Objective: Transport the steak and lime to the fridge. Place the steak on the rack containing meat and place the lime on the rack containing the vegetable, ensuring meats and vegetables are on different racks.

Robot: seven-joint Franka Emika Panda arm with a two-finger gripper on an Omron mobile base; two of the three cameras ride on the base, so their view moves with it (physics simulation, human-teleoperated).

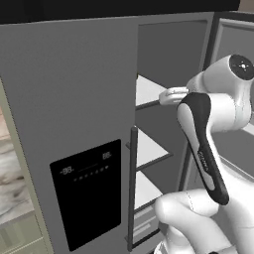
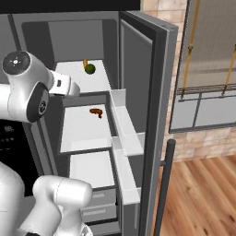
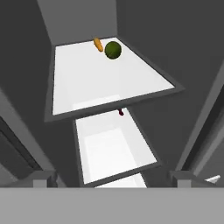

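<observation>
The lime (image 2: pixel 90 68) lies on the top white shelf (image 2: pixel 92 83) of the fridge (image 2: pixel 152 69), near the back wall. Just beside it, touching or almost touching, lies one small orange vegetable (image 2: pixel 85 63), thin and long like a carrot. In the hand view the lime (image 3: pixel 113 50) and the orange vegetable (image 3: pixel 98 44) sit together at the far edge of this shelf; the rest of the shelf surface, toward its front edge, is bare and white.

One shelf lower, on the second shelf (image 2: pixel 83 133), lies one reddish-brown piece of meat (image 2: pixel 96 112) with a lighter end. It could be the steak, but I cannot tell this for sure. It sits in the back half of its shelf, with bare room in front. In the hand view only a small dark red bit (image 3: pixel 120 112) shows past the front edge of the top shelf.

I count three white shelves and, under them, two grey drawers (image 2: pixel 99 205). The right door is open wide, with white bins (image 2: pixel 123 138) on its inner side. The left door (image 1: pixel 74 124) is closed; it has one long vertical handle (image 1: pixel 132 188) and one black dispenser panel (image 1: pixel 89 193) with pale digits too blurred to read.

The gripper (image 3: pixel 113 178) is released and holds nothing; its two dark fingertips (image 3: pixel 41 178) stand wide apart at the bottom of the hand view, in front of the shelves.
</observation>
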